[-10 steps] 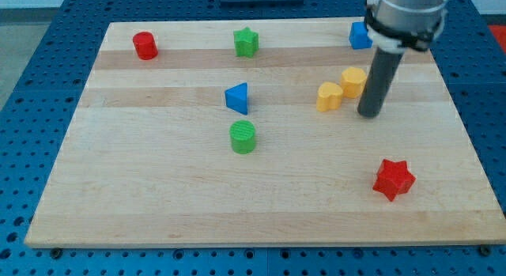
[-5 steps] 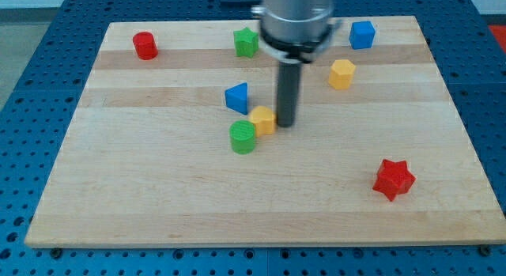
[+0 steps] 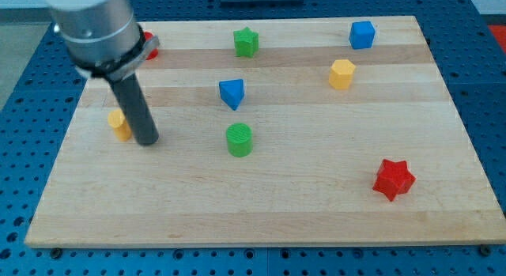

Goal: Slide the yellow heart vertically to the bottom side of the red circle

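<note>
Wooden board point(image 3: 316, 205) on a blue pegboard table point(image 3: 490, 86). Yellow heart point(image 3: 118, 123) sits near the board's left edge, just left of the rod, touching or nearly touching it. The arm's tip point(image 3: 148, 141) rests on the board just right of and slightly below the heart. No jaws on this rig, just the dark rod. Red circle point(image 3: 150, 45) is at the view's top left, mostly hidden behind the arm body, well above the heart. Blue triangle point(image 3: 232, 93) and green cylinder point(image 3: 239, 139) mid-board. Green star point(image 3: 246, 42) top centre, blue cube point(image 3: 361, 34) top right, yellow hexagon point(image 3: 341, 73) below it, red star point(image 3: 393, 179) lower right.
</note>
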`<state>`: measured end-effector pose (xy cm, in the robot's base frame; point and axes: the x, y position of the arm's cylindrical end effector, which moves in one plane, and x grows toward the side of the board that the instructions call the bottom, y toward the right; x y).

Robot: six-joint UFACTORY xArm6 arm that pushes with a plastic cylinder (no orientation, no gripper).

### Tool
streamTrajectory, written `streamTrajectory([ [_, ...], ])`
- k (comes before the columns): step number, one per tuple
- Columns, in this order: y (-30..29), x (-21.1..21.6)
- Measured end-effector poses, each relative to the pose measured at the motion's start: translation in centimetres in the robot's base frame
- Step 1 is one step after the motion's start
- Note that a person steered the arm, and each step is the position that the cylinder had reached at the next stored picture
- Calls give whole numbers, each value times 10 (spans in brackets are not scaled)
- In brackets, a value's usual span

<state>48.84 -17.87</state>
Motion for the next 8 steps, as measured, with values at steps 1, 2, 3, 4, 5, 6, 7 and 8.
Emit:
streamTrajectory([
  [1, -24, -11],
  [2, -13, -42],
  [3, -12, -54],
  [4, -38, -29],
  [5, -64, -39],
  [6, -60, -44],
  [7, -115, -27],
  [8, -103, -50],
])
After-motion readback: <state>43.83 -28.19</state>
